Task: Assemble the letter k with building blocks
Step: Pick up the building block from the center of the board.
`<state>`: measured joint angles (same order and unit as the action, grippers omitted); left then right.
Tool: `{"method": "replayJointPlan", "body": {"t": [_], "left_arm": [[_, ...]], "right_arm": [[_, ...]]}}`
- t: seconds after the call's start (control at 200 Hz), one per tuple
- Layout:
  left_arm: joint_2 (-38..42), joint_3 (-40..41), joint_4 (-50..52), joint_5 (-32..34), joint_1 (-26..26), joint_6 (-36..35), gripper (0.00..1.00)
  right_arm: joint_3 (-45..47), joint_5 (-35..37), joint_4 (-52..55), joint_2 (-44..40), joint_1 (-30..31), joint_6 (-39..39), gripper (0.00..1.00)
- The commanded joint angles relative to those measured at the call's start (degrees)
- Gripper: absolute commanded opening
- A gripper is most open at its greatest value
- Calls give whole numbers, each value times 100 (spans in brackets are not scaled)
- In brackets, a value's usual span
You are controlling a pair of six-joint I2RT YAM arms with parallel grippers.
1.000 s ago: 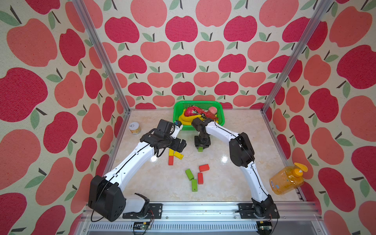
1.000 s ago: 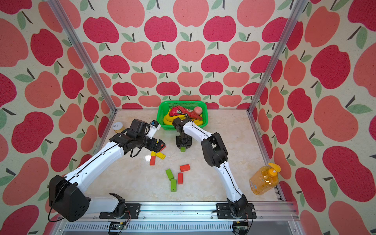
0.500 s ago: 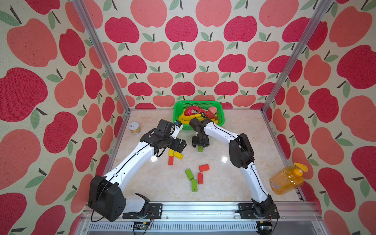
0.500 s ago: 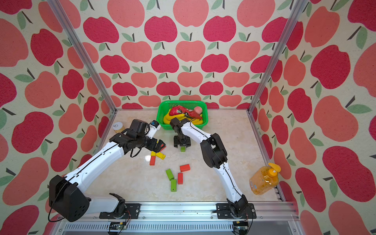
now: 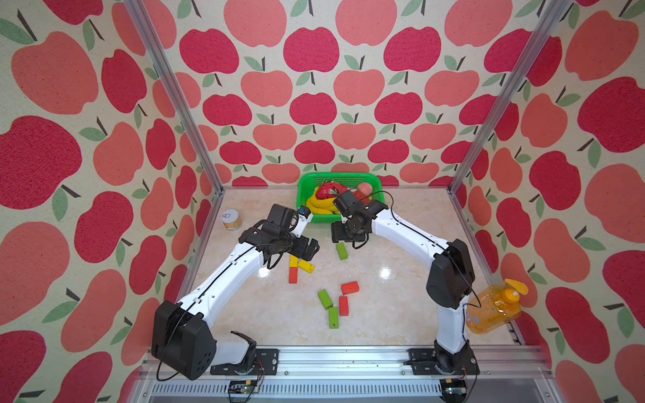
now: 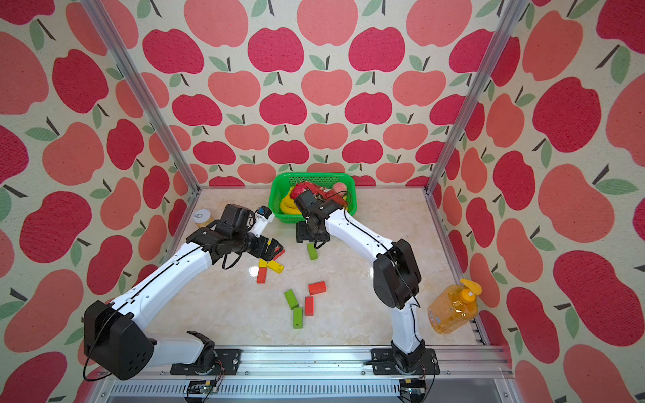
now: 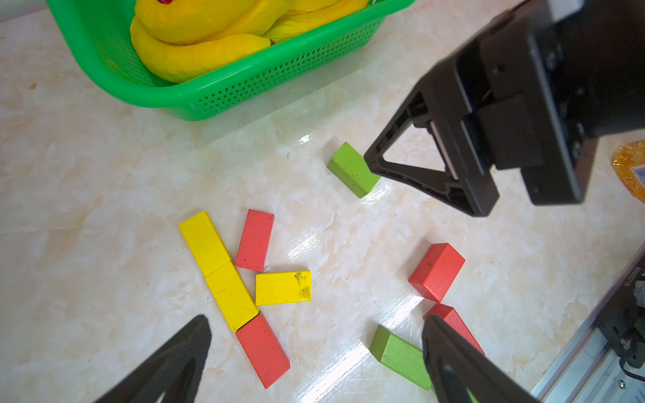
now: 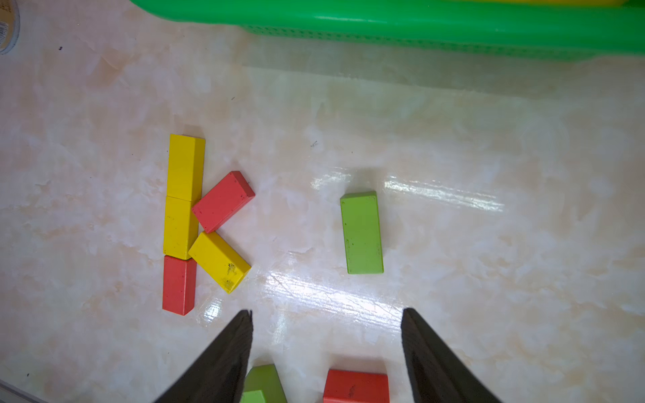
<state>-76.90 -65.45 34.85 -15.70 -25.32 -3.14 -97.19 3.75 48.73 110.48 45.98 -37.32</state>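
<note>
Currently my right hand [image 8: 326, 312] is spread apart and empty, hanging near a lone green block [image 8: 362, 233] that lies flat on the worktop [image 8: 488, 244]. Apart from it, a stem of two yellow blocks [image 8: 185, 167] and a red block [image 8: 178, 284] carries a slanted red piece [image 8: 223, 201] and a slanted yellow piece [image 8: 220, 261], seemingly touching it. My left hand [image 7: 316, 319] hangs wide apart over that cluster, holding nothing.

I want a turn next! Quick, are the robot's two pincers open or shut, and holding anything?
Left pincer: open, holding nothing.
Right pincer: open, holding nothing.
</note>
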Motion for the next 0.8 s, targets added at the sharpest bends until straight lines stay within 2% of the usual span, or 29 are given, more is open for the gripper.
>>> {"method": "replayJointPlan", "body": {"t": [0.0, 0.11, 0.195, 0.25, 0.355, 0.51, 0.675, 0.795], "left_arm": [[88, -145, 303, -256, 22, -64, 98], [-35, -255, 559, -822, 27, 36, 98], [-92, -195, 707, -1560, 22, 170, 98], [-33, 15, 579, -1830, 5, 248, 98], [94, 65, 644, -1551, -77, 164, 98], [309, 122, 619, -1199, -52, 131, 98], [543, 207, 578, -816, -52, 111, 98], [503, 210, 549, -1025, -63, 103, 98]], "right_arm": [[1231, -170, -437, -704, 315, -1304, 73], [2423, -197, -1034, -1312, 729, -2711, 76], [2764, 4, -1160, -1558, 1056, -3549, 78], [2682, 232, -994, -1594, 1261, -3851, 82], [2414, 505, -599, -1473, 1383, -4321, 92], [3285, 414, -1589, -1726, 1325, -5063, 98], [3976, 493, -2042, -2036, 1211, -5687, 97], [4016, 506, -1958, -1985, 1139, -5889, 95]]}}
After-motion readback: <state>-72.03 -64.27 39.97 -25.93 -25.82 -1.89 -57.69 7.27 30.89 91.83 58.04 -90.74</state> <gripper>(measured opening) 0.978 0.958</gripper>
